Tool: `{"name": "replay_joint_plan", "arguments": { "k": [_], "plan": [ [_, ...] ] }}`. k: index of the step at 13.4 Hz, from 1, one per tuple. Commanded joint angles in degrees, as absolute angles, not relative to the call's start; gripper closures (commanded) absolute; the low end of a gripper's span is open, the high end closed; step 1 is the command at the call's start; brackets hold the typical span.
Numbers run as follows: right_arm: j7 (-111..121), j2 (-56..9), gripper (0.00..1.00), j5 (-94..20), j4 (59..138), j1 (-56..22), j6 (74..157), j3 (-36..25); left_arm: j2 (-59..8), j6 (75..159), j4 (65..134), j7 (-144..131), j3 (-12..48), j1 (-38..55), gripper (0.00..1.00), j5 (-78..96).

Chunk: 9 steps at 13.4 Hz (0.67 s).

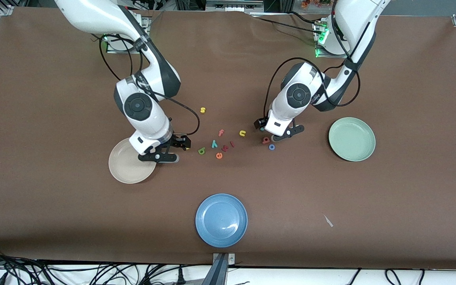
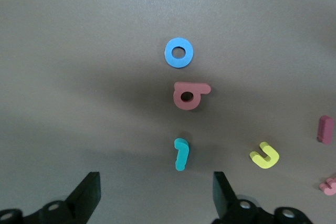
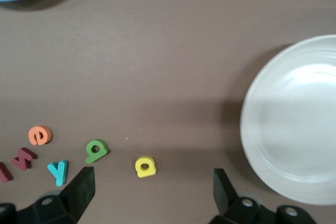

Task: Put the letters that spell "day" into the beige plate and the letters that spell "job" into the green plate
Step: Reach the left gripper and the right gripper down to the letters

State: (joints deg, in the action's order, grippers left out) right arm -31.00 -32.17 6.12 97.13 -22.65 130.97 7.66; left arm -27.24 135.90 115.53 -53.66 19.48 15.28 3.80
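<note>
Both end effectors gape empty — left end effector over the teal j, right end effector near the beige plate — but the b sits so close it could get bumped.

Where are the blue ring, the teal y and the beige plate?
blue ring "o" [image 2: 178, 52], left wrist view, on its band.
teal "y" [image 3: 58, 171], right wrist view, on its stem.
beige plate [image 1: 122, 168], front view, on its bare floor.
</note>
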Motion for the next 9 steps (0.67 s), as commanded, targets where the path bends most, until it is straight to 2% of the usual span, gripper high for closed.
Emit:
{"name": "replay_joint_plan", "arguments": {
  "k": [1,3,5,9],
  "plan": [
    [-30.1,-34.4,0.00,9.8,99.1,-21.5,135.2,11.7,-28.8,136.6,114.7,-54.5,19.2,16.7,0.11,0.8],
    [-25.5,-34.3,0.00,11.6,103.3,-19.6,139.4,13.3,-29.3,137.7,114.6,-56.0,19.2,16.8,0.20,0.6],
    [-21.5,-34.3,0.00,11.6,104.3,-19.2,140.7,13.4,-30.1,139.4,114.6,-57.0,19.2,16.9,0.21,0.1],
    [-18.4,-35.5,0.00,12.0,105.9,-18.9,145.5,13.4,-31.7,142.4,115.0,-58.8,19.1,17.9,0.33,-0.1]
  ]
}}
